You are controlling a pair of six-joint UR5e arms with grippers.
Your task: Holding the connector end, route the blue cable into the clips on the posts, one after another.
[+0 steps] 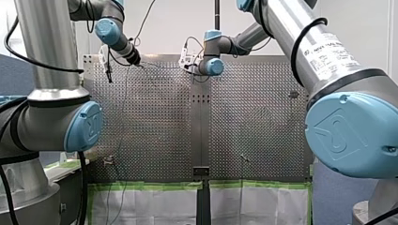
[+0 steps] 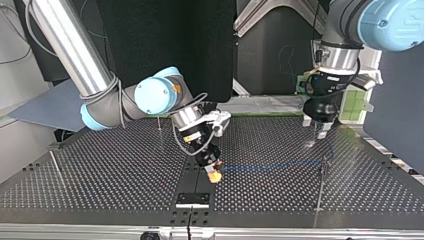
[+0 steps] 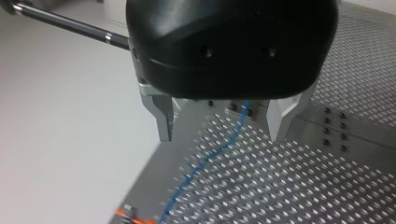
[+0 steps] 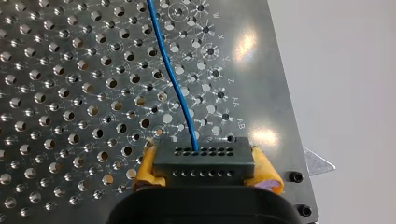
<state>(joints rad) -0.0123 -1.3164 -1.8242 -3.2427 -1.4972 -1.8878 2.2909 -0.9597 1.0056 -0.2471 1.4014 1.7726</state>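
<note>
While the right gripper (image 4: 208, 173) pinches the connector (image 4: 204, 157) at the top view's centre | cable (image 2: 270, 166) runs level rightward from it toward a post (image 2: 324, 167), long axis across the frame | left gripper (image 3: 219, 128) spread, cable passing under its gap | left nearer that post

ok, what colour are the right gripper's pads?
Yellow-orange pads, clamped on the dark connector block. Best in the right wrist view.
</note>
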